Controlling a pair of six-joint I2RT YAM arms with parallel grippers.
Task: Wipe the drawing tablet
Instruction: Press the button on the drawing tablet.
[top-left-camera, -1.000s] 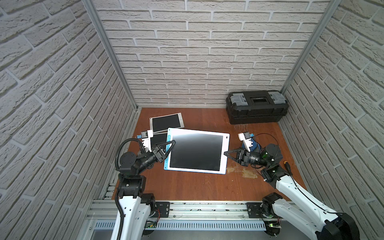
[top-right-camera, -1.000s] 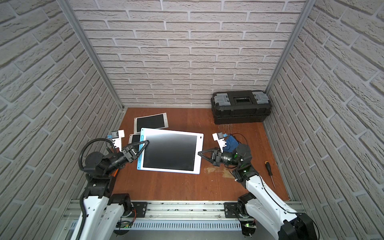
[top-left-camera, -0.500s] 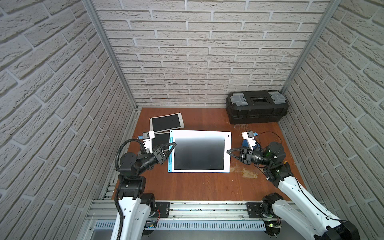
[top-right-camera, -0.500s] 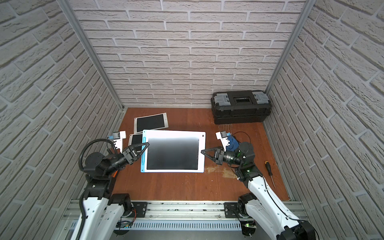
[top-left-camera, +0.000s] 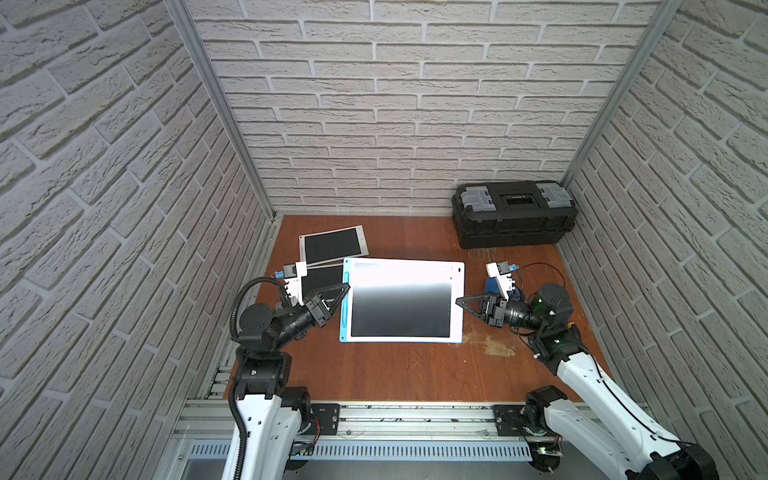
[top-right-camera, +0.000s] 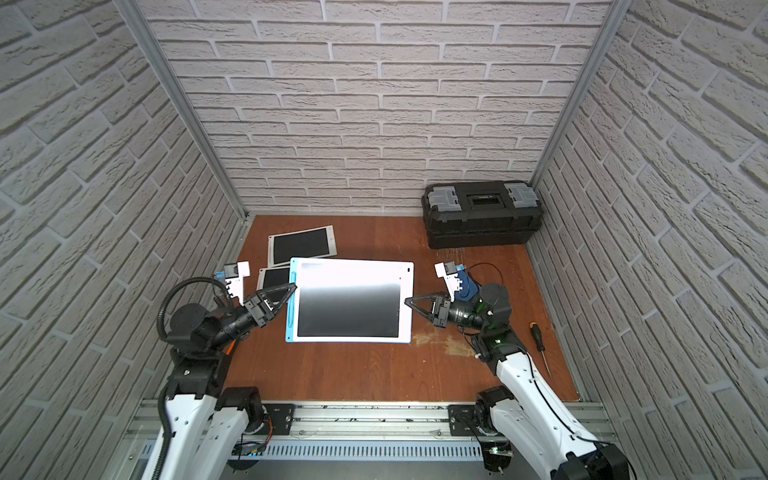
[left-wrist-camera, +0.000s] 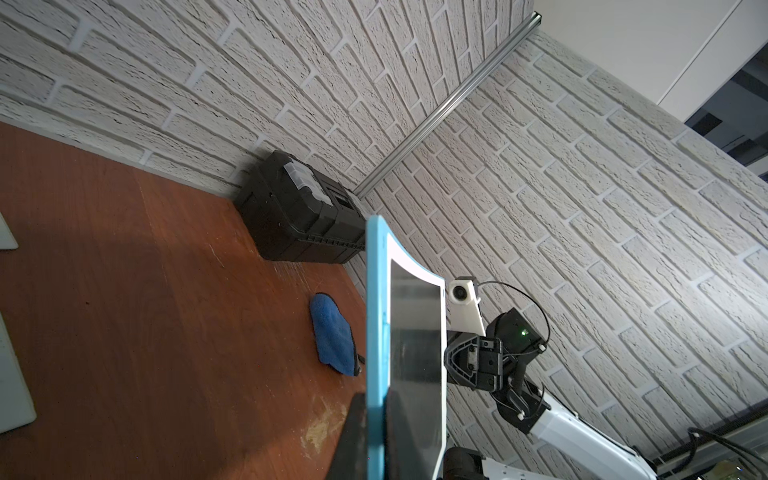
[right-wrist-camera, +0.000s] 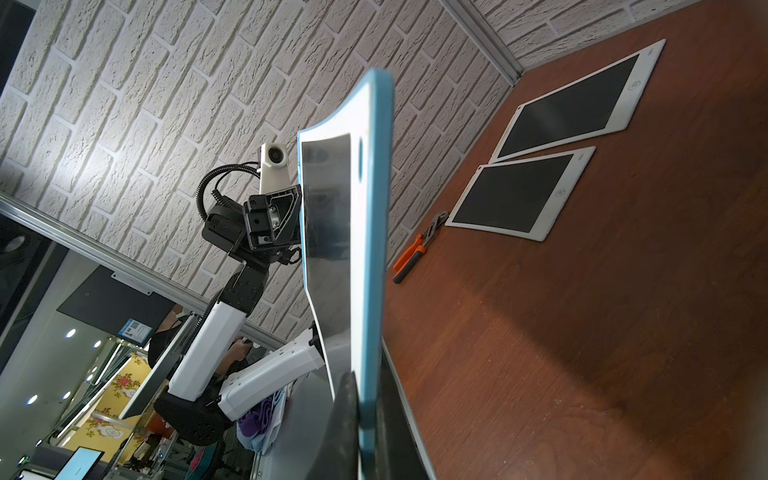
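Note:
The drawing tablet (top-left-camera: 401, 299) (top-right-camera: 349, 303) is a large white slab with a dark screen and a light blue edge. It hangs level well above the wooden table, held at both short ends. My left gripper (top-left-camera: 347, 286) (top-right-camera: 294, 286) is shut on its left edge. In the left wrist view the blue edge (left-wrist-camera: 376, 311) runs between the closed left gripper (left-wrist-camera: 376, 415). My right gripper (top-left-camera: 457, 300) (top-right-camera: 406, 300) is shut on the right edge, and the right wrist view shows that gripper (right-wrist-camera: 368, 399) pinching the tablet (right-wrist-camera: 345, 249). A blue cloth (left-wrist-camera: 332, 332) (top-right-camera: 467, 289) lies on the table behind the right gripper.
Two smaller tablets (top-left-camera: 332, 245) (top-left-camera: 322, 276) lie at the back left. A black toolbox (top-left-camera: 513, 216) stands in the back right corner. A screwdriver (top-right-camera: 539, 340) lies near the right wall. Orange-handled pliers (right-wrist-camera: 409, 257) lie by the left wall. Brick walls close three sides.
The tablet has swung from a skewed angle to square with the table and shifted right. My left gripper has closed on its left edge. The right gripper kept its hold.

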